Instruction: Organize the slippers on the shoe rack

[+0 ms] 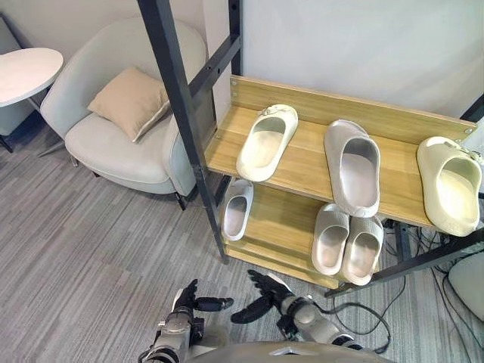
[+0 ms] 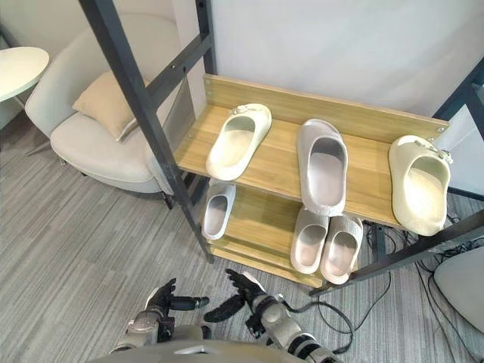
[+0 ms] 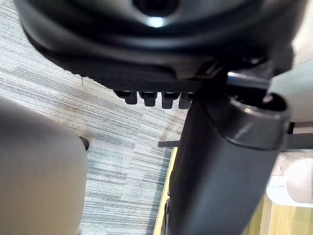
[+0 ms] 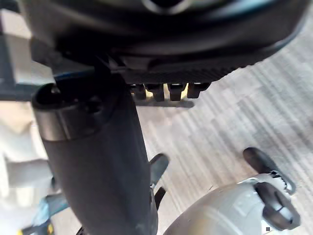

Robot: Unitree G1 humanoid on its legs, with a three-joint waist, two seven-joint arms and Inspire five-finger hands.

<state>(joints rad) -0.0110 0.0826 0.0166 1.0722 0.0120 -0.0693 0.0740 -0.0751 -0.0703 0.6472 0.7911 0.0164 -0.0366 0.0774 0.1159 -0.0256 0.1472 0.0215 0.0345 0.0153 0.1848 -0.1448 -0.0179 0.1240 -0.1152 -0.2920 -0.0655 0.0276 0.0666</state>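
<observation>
Wooden shoe rack, slippers | grey carpet | left robot hand, right robot hand: fingers spread, empty

Robot hand: left, dark, thumb jutting out, fingers in a short row, holding nothing.
Floor: grey striped carpet.
Robot body: pale, blurred, very near.
Shoe rack: wooden shelf past the thumb.
Slipper: pale, beside that wood.
</observation>
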